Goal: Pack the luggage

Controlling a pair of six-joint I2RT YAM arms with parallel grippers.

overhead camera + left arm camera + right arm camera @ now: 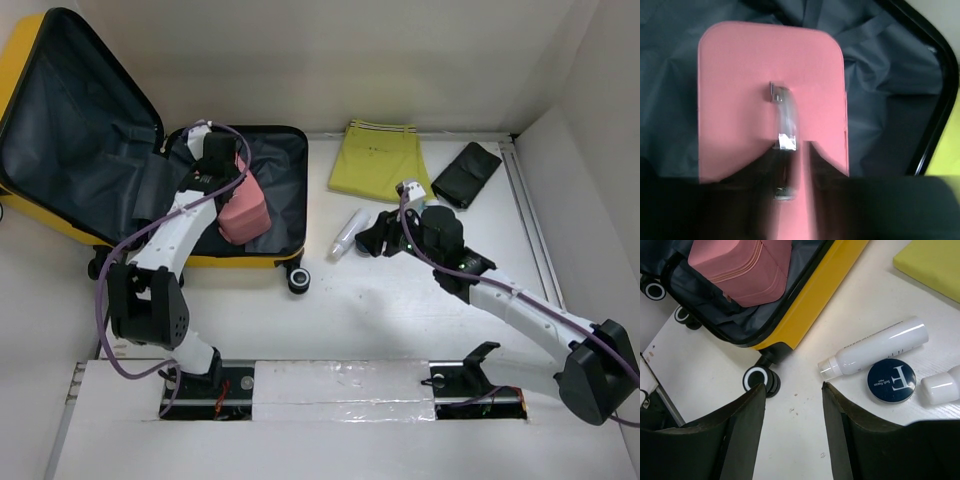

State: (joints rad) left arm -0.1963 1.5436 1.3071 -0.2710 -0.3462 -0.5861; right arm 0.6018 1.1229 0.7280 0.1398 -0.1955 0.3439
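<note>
The luggage (70, 120) lies open at upper left of the top view. The pink pouch (243, 212) sits in its lower half, under the left gripper (228, 172), whose closure cannot be determined through blur. The right gripper (792, 387) is spread and empty. Yellow garment (378, 160), white bottle (350, 232), round tin (891, 380) and dark pouch (466, 174) lie unpacked on the bench (400, 320), so packing is judged barely begun.

The white table (400, 310) carries the open luggage (240, 262), a folded yellow garment (380, 160), black pouch (466, 175), white bottle (350, 232) and navy tin (891, 380)
</note>
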